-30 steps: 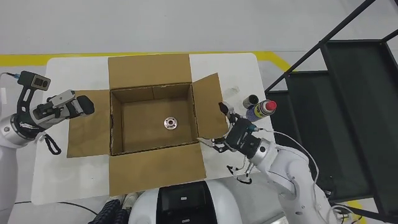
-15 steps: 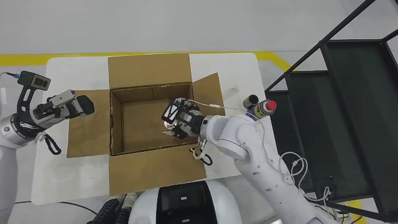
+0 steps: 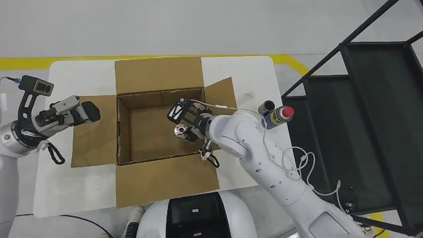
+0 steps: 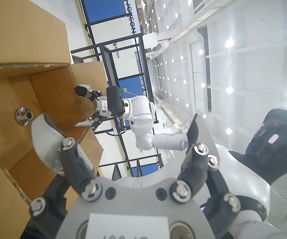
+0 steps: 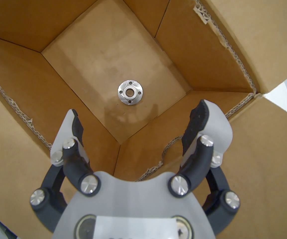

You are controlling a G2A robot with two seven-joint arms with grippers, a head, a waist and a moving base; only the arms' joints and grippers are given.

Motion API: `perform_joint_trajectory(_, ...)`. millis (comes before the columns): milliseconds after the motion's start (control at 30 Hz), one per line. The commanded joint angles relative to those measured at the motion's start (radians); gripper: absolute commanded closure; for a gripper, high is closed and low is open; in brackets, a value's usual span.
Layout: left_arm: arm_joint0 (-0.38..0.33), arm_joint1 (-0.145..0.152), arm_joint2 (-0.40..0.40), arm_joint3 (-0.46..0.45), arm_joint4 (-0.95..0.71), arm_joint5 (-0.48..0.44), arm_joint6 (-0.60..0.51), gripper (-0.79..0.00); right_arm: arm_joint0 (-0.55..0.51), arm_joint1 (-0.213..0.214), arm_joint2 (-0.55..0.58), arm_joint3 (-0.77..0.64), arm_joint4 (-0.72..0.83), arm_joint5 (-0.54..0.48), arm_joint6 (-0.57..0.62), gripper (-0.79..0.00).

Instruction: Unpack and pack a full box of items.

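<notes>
An open cardboard box [image 3: 162, 93] stands in the middle of the white table [image 3: 79, 73], flaps folded out. A round metal flange [image 5: 130, 92] lies alone on the box floor [image 3: 178, 132], also seen from the left side [image 4: 23, 116]. My right gripper [image 3: 182, 120] hangs open over the box, just above the flange and apart from it [image 5: 137, 111]; the left wrist view shows the right gripper [image 4: 80, 107] with jaws spread. My left gripper [image 3: 89, 111] is open and holds nothing [image 4: 118, 120], above the box's left flap.
Two spray cans, one red-capped [image 3: 284, 114] and one dark-capped [image 3: 266, 108], stand at the table's right edge. A black metal stair frame [image 3: 370, 106] rises just right of the table. The box walls are below the right gripper.
The right arm swung from beside the box's right flap to over the box and now hangs above the flange. The left arm has kept still.
</notes>
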Motion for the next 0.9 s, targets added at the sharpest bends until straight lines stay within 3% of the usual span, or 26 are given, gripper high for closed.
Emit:
perform_joint_trajectory(0, 0.0, 0.0, 0.0, 0.0, 0.0, 0.0, 0.0, -0.785, 0.0, 0.0, 0.0, 0.0, 0.0, 0.0, 0.0, -0.785)
perform_joint_trajectory(567, 0.0, 0.0, 0.0, 0.0, 0.0, 0.0, 0.0, -0.785, 0.011, -0.001, -0.012, 0.016, -0.011, -0.005, 0.003, -0.785)
perform_joint_trajectory(867, 0.0, 0.0, 0.0, 0.0, 0.0, 0.0, 0.0, -0.785, 0.296, -0.082, -0.208, 0.344, 0.094, 0.015, 0.097, -0.785)
